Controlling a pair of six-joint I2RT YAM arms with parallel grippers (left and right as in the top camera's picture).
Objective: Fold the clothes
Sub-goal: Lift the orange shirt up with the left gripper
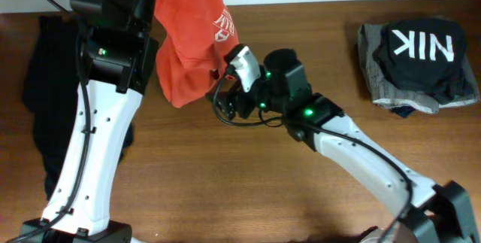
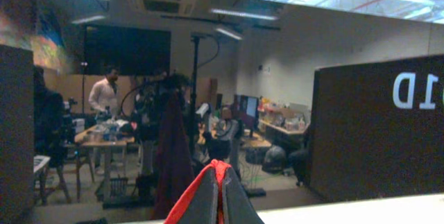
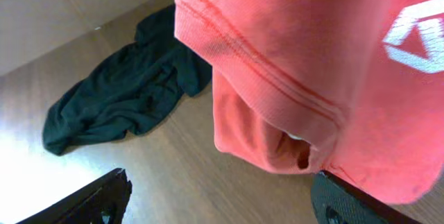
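Note:
The clothes, an orange-red T-shirt with a small white chest print, hang bunched above the table at the back centre. The left arm holds them up, and in the left wrist view my left gripper is shut on a fold of the red cloth. My right gripper stands open beside the shirt's lower hanging edge. In the right wrist view the shirt hangs just above and between the wide-apart fingers of the right gripper, the right finger touching or nearly touching the cloth.
A dark garment lies crumpled at the table's left, also in the right wrist view. At the back right a black shirt with white "NIK" letters rests on a grey folded garment. Bare wood table lies in front.

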